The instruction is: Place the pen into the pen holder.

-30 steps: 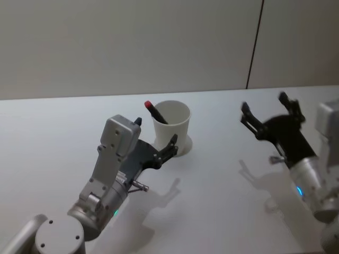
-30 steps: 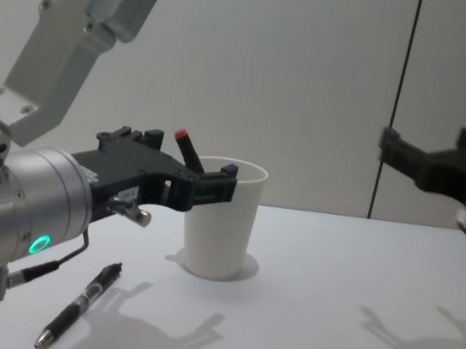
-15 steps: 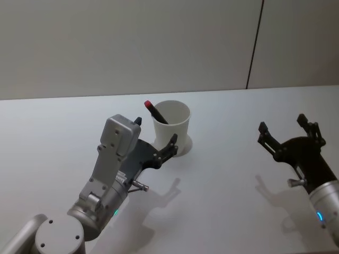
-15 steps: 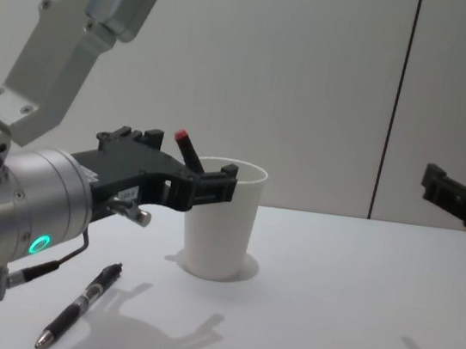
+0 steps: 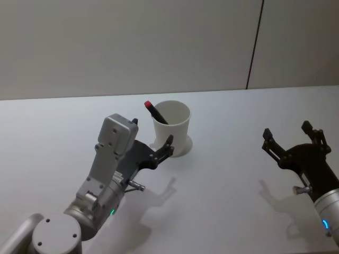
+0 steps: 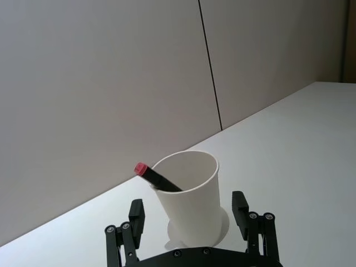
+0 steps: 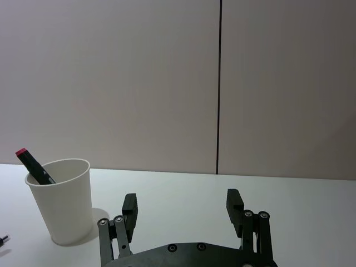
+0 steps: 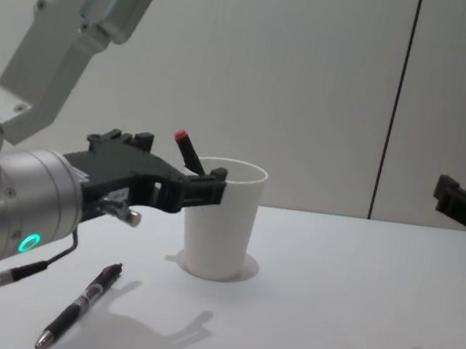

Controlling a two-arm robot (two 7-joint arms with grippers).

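Note:
The pen holder (image 5: 171, 127) is a white paper cup standing mid-table, also seen in the chest view (image 8: 222, 221). A dark pen with a red cap (image 5: 154, 111) leans inside it. A second black pen (image 8: 80, 305) lies flat on the table, in front of the cup and to its left, under my left arm. My left gripper (image 5: 153, 135) hovers open just short of the cup, empty, and the left wrist view shows the cup (image 6: 192, 194) beyond its fingers. My right gripper (image 5: 288, 132) hangs open and empty far to the right of the cup.
The white table (image 5: 222, 174) is bare between the cup and the right gripper. A plain wall with a dark vertical seam (image 5: 255, 45) stands behind the table. In the right wrist view the cup (image 7: 61, 200) stands well off to one side.
My right gripper has drawn back towards me and sunk lower on the right side. The left gripper has edged slightly back from the cup. Cup and pens have not moved.

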